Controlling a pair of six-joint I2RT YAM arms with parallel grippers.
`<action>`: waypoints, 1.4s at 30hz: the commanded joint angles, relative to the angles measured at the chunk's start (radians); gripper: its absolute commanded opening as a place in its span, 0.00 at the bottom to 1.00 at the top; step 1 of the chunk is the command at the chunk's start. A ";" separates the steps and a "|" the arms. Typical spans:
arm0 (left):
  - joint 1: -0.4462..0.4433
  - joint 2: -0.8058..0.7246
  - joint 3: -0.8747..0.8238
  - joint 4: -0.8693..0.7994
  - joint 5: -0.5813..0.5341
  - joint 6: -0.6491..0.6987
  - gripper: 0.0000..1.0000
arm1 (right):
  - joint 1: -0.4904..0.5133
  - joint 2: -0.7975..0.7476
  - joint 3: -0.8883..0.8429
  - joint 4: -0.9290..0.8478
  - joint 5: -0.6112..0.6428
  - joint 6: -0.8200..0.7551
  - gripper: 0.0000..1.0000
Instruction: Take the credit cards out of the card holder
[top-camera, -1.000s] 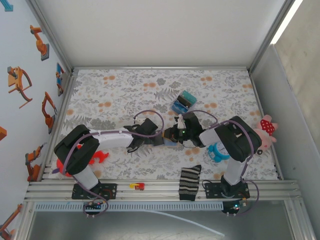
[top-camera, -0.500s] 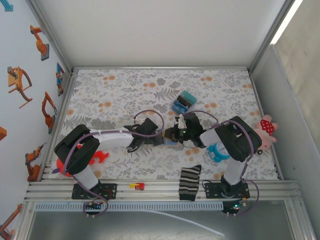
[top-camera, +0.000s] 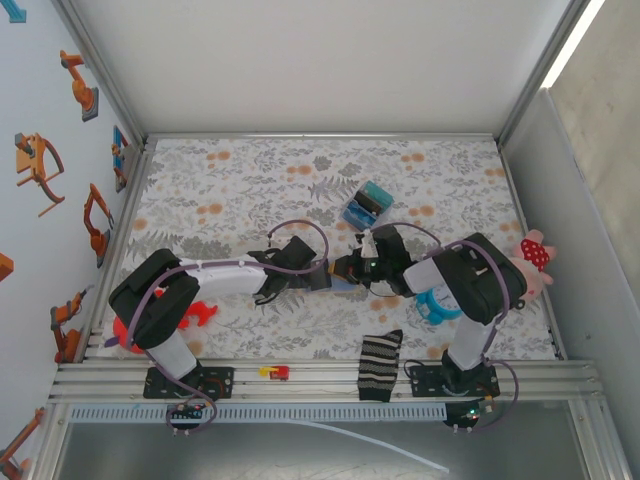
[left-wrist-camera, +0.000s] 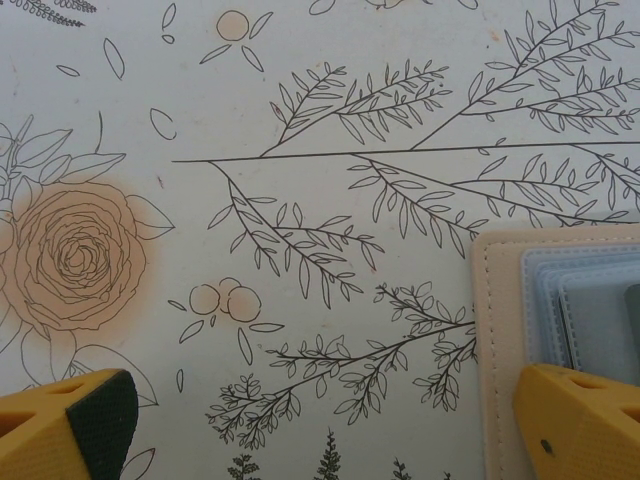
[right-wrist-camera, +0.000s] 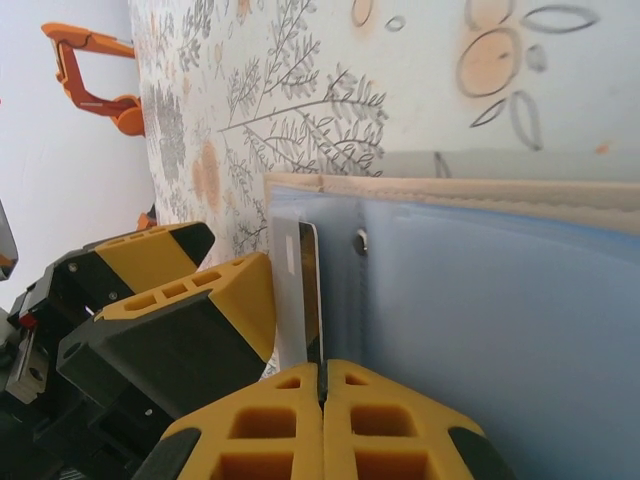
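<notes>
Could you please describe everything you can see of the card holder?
The card holder lies open on the flowered tablecloth. Its rim looks like tan stitched leather; the inside is pale blue, with stepped pockets and a small metal snap. A pale card sticks out of one pocket, pinched by the shut right tool. One finger of the open left tool sits over a corner; contact is unclear.

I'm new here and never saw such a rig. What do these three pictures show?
The left arm and right arm are robots bolted at the near edge of a flowered table. One picture looks down from above; two come from wrist cameras. Between the arms lies the opened card holder, tan outside, light blue inside. The left tool is open, partly over the holder. The right tool is shut on a pale card sticking out of the holder. A striped sock lies nearby.
</notes>
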 joint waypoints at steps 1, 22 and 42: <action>0.000 0.034 -0.011 -0.087 0.009 0.004 0.97 | -0.016 -0.040 -0.020 0.033 0.002 -0.004 0.00; -0.024 -0.095 0.100 -0.148 0.014 0.108 0.97 | -0.021 -0.039 -0.012 0.007 -0.001 -0.007 0.00; -0.039 0.044 0.132 -0.102 0.095 0.164 0.97 | -0.004 -0.046 0.000 -0.008 0.000 -0.003 0.10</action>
